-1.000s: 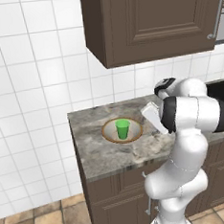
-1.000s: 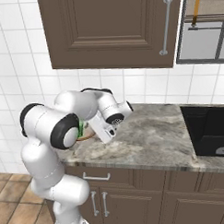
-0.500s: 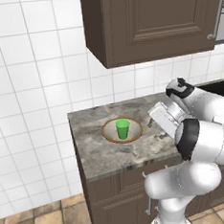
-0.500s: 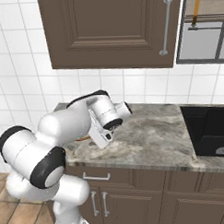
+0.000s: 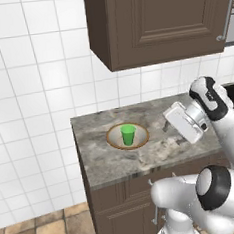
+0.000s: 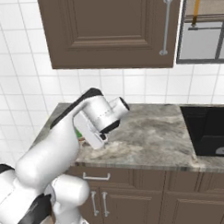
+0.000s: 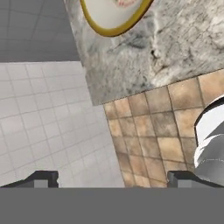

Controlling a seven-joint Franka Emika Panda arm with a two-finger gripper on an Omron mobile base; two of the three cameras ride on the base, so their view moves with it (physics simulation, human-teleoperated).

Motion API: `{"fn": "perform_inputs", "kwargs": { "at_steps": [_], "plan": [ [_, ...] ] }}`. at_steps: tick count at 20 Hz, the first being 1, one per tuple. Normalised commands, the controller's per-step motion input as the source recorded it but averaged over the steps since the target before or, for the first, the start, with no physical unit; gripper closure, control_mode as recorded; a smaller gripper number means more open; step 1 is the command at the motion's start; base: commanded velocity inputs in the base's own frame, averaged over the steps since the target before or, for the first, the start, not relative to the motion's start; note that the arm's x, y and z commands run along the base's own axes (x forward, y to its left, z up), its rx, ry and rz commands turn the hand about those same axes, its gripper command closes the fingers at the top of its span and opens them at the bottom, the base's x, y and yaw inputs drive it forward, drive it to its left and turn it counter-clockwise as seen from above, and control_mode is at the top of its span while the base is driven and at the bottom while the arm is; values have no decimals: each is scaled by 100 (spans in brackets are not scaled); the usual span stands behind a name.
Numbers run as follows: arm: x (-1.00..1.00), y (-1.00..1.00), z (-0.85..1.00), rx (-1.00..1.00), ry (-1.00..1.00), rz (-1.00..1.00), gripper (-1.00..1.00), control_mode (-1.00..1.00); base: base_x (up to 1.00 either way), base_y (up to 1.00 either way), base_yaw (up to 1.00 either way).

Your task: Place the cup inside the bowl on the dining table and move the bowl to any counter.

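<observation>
Cup [image 5: 128,134] standing upright inside bowl [image 5: 113,140] on counter [image 5: 100,164]. End effector [image 7: 111,179] hanging wide open beside bowl, gripping nothing.

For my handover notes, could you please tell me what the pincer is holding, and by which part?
Nothing: the pincer is open and empty, away from the small green cup standing in the brown-rimmed cream bowl.

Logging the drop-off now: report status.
Gripper open, empty, clear of the bowl. Cup upright inside bowl, bowl on the counter. Nothing in the way.
</observation>
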Motion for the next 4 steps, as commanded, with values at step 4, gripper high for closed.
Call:
{"fn": "perform_inputs", "kwargs": {
  "at_steps": [4],
  "plan": [
    [-64,0,63,-4,-6,0,-100,-100,0,0,0]
  ]
}}
